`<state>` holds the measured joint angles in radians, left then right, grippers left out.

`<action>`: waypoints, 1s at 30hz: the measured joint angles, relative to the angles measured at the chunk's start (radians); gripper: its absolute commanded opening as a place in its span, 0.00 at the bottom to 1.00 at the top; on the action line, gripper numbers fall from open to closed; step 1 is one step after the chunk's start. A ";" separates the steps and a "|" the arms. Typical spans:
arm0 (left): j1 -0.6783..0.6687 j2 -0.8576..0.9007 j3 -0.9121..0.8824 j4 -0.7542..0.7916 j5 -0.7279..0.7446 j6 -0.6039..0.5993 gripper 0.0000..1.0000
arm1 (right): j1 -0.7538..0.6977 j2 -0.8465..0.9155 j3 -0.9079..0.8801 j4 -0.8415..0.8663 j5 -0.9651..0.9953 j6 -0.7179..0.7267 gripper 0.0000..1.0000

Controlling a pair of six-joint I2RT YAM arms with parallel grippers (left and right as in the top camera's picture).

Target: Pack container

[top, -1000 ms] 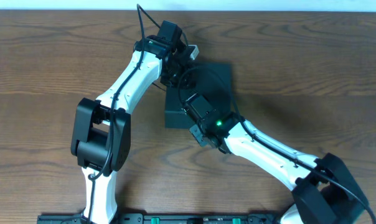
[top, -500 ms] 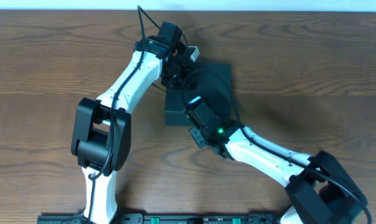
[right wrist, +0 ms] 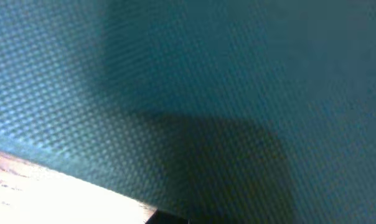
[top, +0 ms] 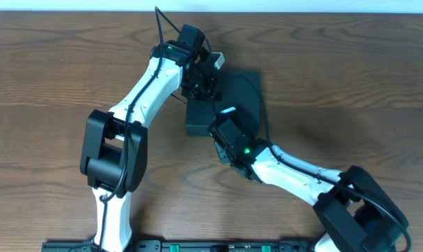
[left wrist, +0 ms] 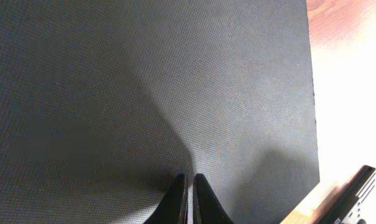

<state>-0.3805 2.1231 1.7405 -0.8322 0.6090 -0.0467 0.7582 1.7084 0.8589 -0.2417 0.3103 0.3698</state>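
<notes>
The container (top: 244, 89) is a dark teal-green box in the middle of the table, with its lid down. Its matte lid fills the left wrist view (left wrist: 144, 81), and its textured teal surface fills the right wrist view (right wrist: 238, 74). My left gripper (top: 206, 87) is over the container's far left corner. Its fingertips (left wrist: 188, 179) are shut together right at the lid, with nothing between them. My right gripper (top: 223, 120) is at the container's near side. Only a dark sliver of it shows at the bottom of the right wrist view, so its jaws are hidden.
The brown wooden table (top: 351, 77) lies all around the container. The left arm crosses over the container's far left part, the right arm over its near right part. The table's far edge meets a white strip at the top of the overhead view (top: 302, 5).
My right wrist has shifted a little left and toward the near side along the container's edge. My left arm has hardly moved.
</notes>
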 measured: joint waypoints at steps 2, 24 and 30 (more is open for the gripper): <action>0.000 0.000 0.000 0.000 0.003 0.000 0.06 | 0.005 0.000 -0.001 0.000 0.008 0.025 0.02; 0.049 0.002 0.023 -0.002 0.008 -0.012 0.06 | -0.385 -0.503 0.107 -0.269 0.098 0.035 0.02; 0.127 -0.127 0.046 -0.002 -0.067 -0.022 0.06 | -0.555 -0.503 0.107 -0.270 -0.057 -0.040 0.02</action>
<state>-0.2535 1.9961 1.7863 -0.8341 0.5419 -0.0685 0.2035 1.2053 0.9657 -0.5114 0.2531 0.3302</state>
